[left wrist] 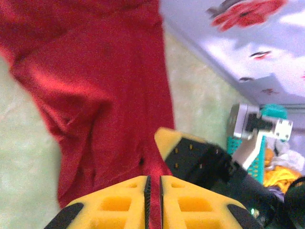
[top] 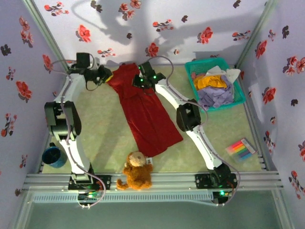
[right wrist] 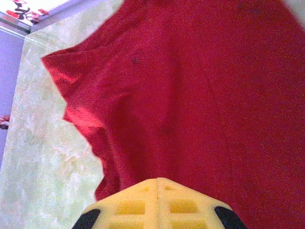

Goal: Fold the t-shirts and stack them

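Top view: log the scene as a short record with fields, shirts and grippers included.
red t-shirt: laid slantwise across the table's middle, wrinkled at the far end
left gripper: jaws nearly together, at the shirt's far end
right gripper: shut, tips at the red cloth
basket: teal, far right corner
basket contents: mustard shirt, lavender shirt, white cloth, all unfolded
teddy: near edge, beside the red shirt's near end
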{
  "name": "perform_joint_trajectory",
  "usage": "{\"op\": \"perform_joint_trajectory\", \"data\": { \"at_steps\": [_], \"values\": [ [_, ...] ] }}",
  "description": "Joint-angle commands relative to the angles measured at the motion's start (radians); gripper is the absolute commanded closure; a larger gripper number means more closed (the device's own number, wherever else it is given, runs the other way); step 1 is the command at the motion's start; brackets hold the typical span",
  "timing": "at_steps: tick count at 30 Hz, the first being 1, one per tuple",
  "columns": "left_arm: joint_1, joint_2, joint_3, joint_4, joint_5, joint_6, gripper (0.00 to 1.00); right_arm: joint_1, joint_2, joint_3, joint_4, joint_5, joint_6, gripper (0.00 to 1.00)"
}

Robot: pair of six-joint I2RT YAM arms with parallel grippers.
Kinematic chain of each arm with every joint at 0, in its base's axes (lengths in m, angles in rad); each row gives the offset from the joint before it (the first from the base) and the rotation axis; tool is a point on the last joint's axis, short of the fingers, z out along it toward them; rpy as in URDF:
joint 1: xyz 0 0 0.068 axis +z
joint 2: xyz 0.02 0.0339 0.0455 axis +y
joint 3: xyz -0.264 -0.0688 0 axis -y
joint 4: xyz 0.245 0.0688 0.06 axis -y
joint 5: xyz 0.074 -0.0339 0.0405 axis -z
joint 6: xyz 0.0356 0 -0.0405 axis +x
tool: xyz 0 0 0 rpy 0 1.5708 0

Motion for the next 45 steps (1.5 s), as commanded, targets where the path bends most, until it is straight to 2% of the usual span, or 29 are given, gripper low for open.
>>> {"op": "perform_joint_trajectory", "data": {
  "at_steps": [1, 5, 10, 17, 21, 25, 33, 36, 38, 39, 42, 45],
  "values": [
    [0.014, -0.009, -0.1, 0.088, 0.057, -0.053, 0.84, 0.002, 0.069, 0.05, 0.129, -0.054, 0.11, 0.95],
    [0.021, -0.014, -0.151, 0.096, 0.076, -0.045, 0.84, 0.002, 0.094, 0.066, 0.036, 0.018, 0.122, 0.97],
    [0.034, -0.043, -0.205, 0.078, 0.075, -0.016, 0.84, -0.026, 0.076, 0.006, -0.091, 0.183, 0.262, 1.0],
    [0.037, -0.092, -0.245, 0.041, 0.079, 0.016, 0.84, -0.038, -0.057, -0.202, -0.071, 0.455, 0.386, 1.0],
    [0.039, -0.111, -0.256, 0.012, 0.079, 0.039, 0.84, -0.053, -0.103, -0.248, -0.11, 0.544, 0.423, 1.0],
    [0.038, -0.12, -0.261, 0.008, 0.081, 0.037, 0.84, -0.075, -0.132, -0.291, -0.151, 0.575, 0.427, 1.0],
    [0.0, -0.129, -0.268, -0.001, 0.079, 0.037, 0.83, -0.102, -0.302, -0.548, -0.111, 0.695, 0.455, 0.97],
    [-0.023, -0.134, -0.275, -0.006, 0.076, 0.037, 0.82, -0.105, -0.376, -0.684, -0.035, 0.695, 0.462, 0.97],
    [-0.044, -0.15, -0.283, -0.024, 0.069, 0.047, 0.8, -0.102, -0.428, -0.739, 0.028, 0.662, 0.409, 0.93],
    [-0.053, -0.158, -0.286, -0.038, 0.064, 0.056, 0.8, -0.099, -0.452, -0.753, 0.05, 0.644, 0.373, 0.89],
    [-0.091, -0.199, -0.3, -0.107, 0.039, 0.089, 0.78, -0.091, -0.526, -0.8, 0.126, 0.518, 0.244, 0.69],
    [-0.137, -0.253, -0.321, -0.174, 0.002, 0.113, 0.74, -0.087, -0.598, -0.817, 0.074, 0.462, 0.191, 0.61]
  ]
}}
